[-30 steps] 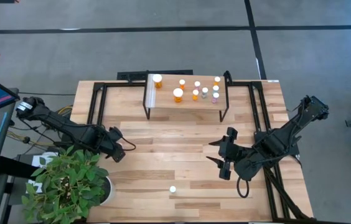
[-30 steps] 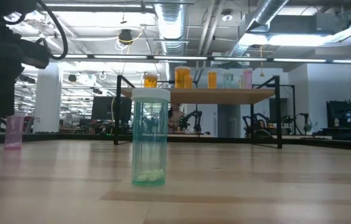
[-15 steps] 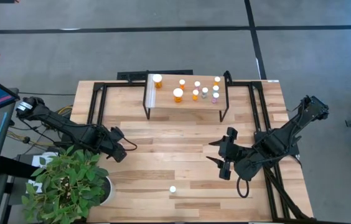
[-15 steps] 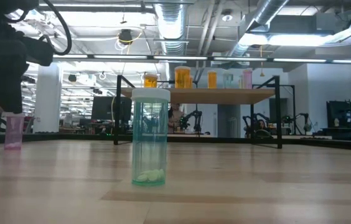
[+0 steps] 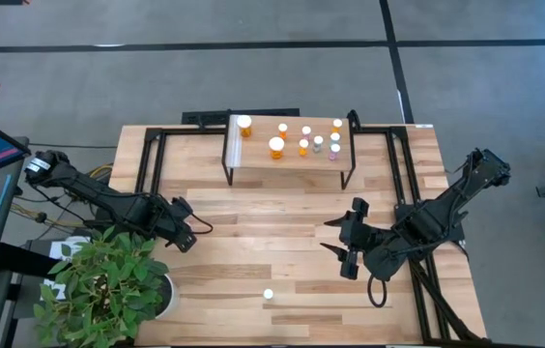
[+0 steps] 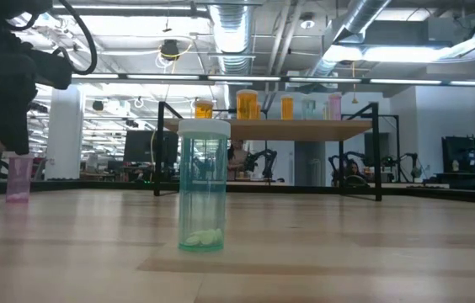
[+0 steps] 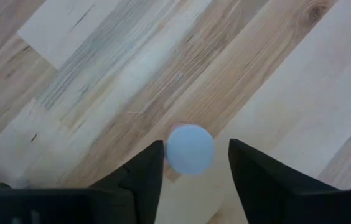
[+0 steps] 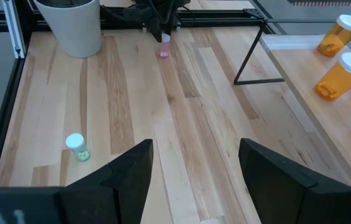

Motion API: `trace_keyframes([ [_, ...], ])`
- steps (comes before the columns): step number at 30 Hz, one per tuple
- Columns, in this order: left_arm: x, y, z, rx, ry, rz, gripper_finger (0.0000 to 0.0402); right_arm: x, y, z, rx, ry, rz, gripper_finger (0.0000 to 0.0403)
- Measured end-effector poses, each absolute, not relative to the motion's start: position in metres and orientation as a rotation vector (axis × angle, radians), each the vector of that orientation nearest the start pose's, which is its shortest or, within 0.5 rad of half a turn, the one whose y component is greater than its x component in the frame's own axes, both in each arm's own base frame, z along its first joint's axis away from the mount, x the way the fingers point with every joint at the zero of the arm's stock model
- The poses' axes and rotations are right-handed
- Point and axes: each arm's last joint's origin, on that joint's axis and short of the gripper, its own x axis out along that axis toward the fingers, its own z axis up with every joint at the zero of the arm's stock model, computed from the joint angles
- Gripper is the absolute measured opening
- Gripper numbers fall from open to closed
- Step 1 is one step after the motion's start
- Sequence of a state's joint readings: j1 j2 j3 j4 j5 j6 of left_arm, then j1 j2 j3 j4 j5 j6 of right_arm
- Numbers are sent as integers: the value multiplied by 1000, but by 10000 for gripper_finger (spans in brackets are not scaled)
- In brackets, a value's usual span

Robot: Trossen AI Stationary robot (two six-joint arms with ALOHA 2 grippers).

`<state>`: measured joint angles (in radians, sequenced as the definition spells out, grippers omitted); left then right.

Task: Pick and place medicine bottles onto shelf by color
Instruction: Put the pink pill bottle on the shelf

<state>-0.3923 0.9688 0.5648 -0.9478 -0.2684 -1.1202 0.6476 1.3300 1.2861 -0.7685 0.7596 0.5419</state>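
L gripper sits over a pink bottle near the surface's left edge, fingers spread either side of its white cap, not clamped. R gripper hangs over the mid-right of the surface, fingers spread wide, holding nothing. Green bottle stands alone near the front edge, upright, pills in its bottom. Shelf at the back edge carries the other bottles, orange ones toward its left end, pale/pink toward the right.
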Motion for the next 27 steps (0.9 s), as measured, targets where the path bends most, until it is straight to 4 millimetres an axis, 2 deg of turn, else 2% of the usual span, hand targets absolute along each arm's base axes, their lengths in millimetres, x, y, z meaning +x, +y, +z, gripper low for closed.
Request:
trace_keyframes([
  [13,134,-47,187,-513,1137,569,109,224,144,345,-2,562,-265,260],
  [21,135,-47,188,-507,1129,556,95,224,144,345,-2,562,-265,260],
  [24,138,-48,196,-490,1100,542,93,224,144,345,-1,562,-265,260],
  [27,144,-49,213,-464,1033,514,93,225,143,345,0,562,-270,260],
])
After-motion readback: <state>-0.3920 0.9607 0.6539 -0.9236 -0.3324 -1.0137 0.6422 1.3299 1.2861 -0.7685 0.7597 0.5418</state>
